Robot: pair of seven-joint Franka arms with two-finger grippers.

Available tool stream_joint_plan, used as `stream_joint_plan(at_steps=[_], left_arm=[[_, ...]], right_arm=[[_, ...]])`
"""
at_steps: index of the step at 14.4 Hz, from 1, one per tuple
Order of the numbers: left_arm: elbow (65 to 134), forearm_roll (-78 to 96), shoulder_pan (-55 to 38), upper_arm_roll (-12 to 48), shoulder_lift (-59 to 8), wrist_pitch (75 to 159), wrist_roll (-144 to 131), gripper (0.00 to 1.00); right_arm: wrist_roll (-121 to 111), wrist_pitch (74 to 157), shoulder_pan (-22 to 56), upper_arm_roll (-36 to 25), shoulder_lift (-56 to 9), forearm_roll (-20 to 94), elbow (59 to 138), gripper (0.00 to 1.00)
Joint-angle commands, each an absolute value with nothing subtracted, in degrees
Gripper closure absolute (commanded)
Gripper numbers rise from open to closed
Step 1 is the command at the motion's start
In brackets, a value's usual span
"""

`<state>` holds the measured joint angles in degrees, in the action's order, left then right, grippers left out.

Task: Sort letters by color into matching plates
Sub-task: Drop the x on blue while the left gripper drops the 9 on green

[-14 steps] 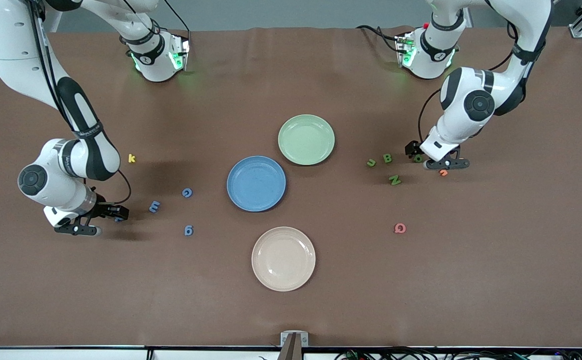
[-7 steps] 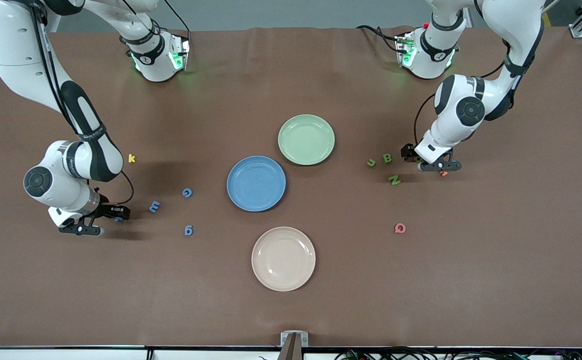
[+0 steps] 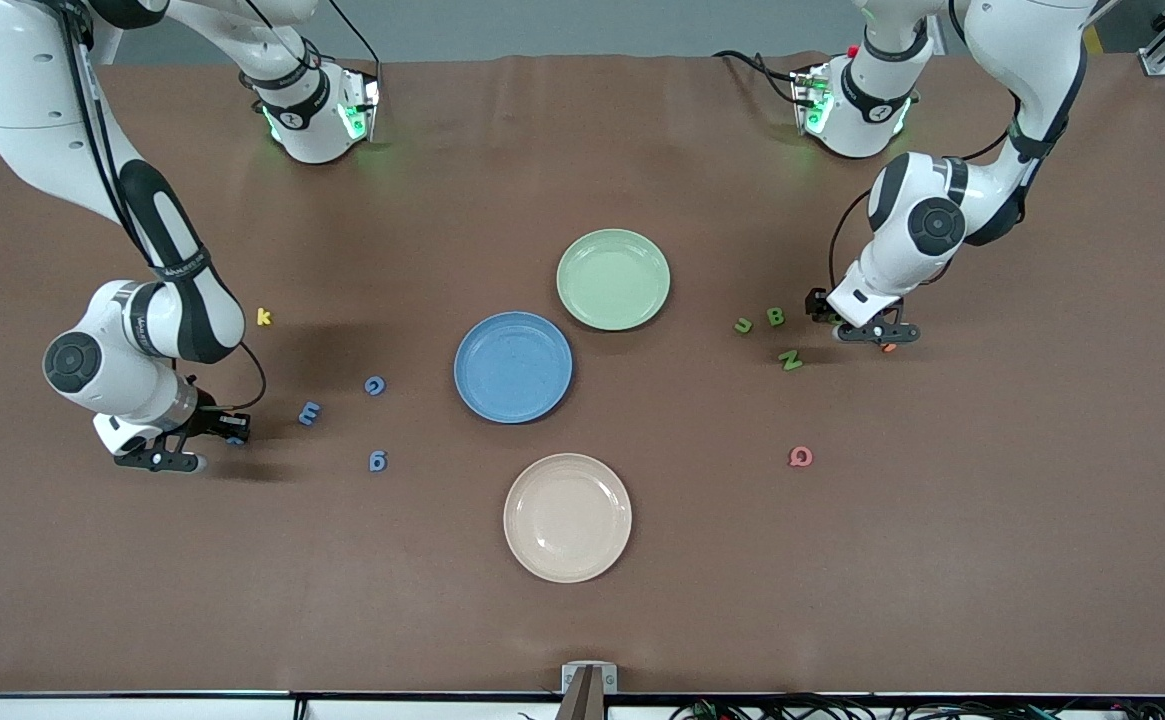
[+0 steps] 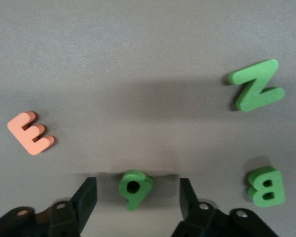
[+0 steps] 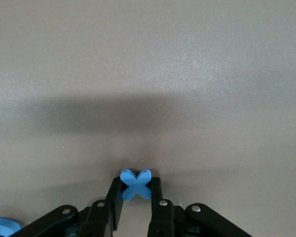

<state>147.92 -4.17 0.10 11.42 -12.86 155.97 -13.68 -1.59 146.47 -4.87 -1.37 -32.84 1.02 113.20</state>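
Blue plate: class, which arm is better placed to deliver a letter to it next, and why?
Right. The right gripper is shut on the blue X, ready for the blue plate. The left gripper stands open around a green letter, not gripping it.

table (image 3: 642,620): matt brown cloth-like cover | letters (image 4: 256,85): matt foam (soft-edged) | plates (image 3: 513,330): smooth, slight sheen

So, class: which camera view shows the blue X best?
The right wrist view: the blue X sits sharp and close, pinched between the right gripper fingers. In the front view it is only a blue speck at that gripper. The left wrist view does not show it.
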Motion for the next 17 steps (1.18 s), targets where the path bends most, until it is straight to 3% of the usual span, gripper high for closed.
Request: stream_joint_plan(at_steps=[1,5,9,12,17], left_arm=[[148.4,-5.5,1.0,11.7,-13.3,157.9,-14.2,0.29],[148.4,-5.5,1.0,11.7,-13.3,157.9,-14.2,0.46],[148.4,-5.5,1.0,11.7,-13.3,157.9,-14.2,0.63],[148.2,-5.5,1.0,11.7,-13.3,157.9,-14.2,0.74],[147.5,-5.5,1.0,11.9,-11.2,157.2,-14.4,0.77]], right_arm=[[-1.5,146.5,-5.0,-0.9,-33.3,1.6,113.5,0.99],[5.4,135.4,-1.9,-0.8,-28.3,1.5,110.6,1.00],[25.2,125.9,8.7,-0.4,-21.5,5.1,110.0,1.00],[45.8,126.2,20.4,-0.4,-20.1,6.4,110.6,1.00],[66.6,133.8,33.3,-0.5,-22.2,6.8,110.8,1.00]])
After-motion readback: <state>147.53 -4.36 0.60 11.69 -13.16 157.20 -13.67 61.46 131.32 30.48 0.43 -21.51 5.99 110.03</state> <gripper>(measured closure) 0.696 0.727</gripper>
